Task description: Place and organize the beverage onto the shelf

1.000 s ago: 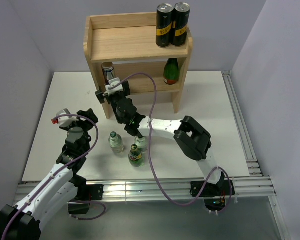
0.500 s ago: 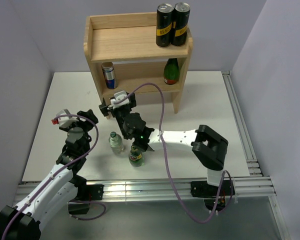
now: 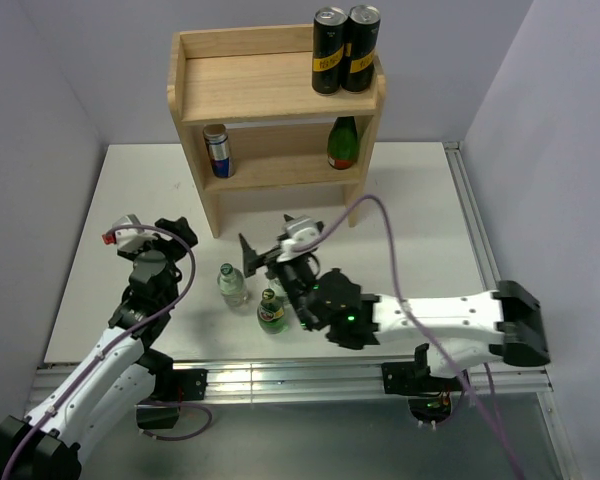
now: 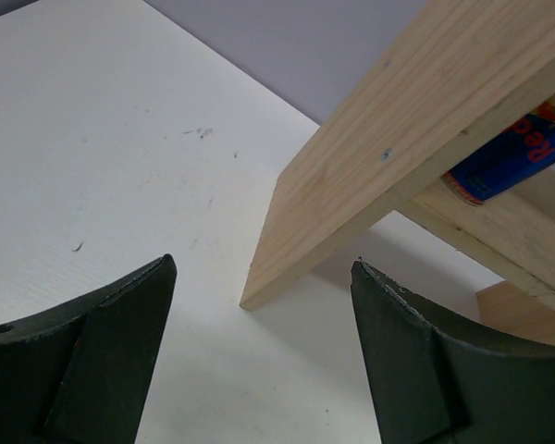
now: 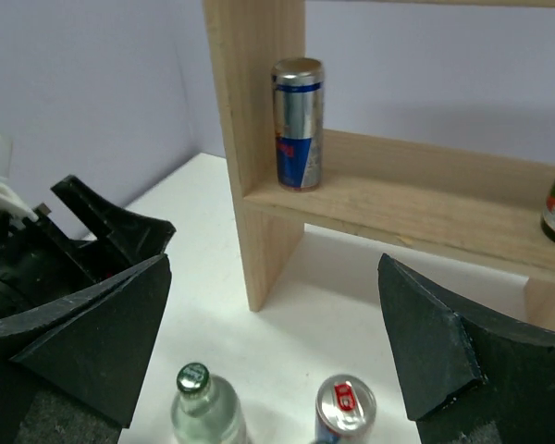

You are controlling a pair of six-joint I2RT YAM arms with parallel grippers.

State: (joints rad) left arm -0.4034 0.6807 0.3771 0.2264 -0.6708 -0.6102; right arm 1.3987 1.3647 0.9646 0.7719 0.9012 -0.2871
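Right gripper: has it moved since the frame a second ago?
Yes. The right gripper has drawn back from the lower tier of the shelf toward the bottom of the top view, leaving the blue-silver can standing there. Its jaws are open.

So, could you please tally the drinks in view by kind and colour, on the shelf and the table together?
Tall black-and-gold metal cans: 2
Short blue-and-silver metal cans: 2
Dark-green glass bottles: 2
Clear bottle with a green cap: 1
Total: 7
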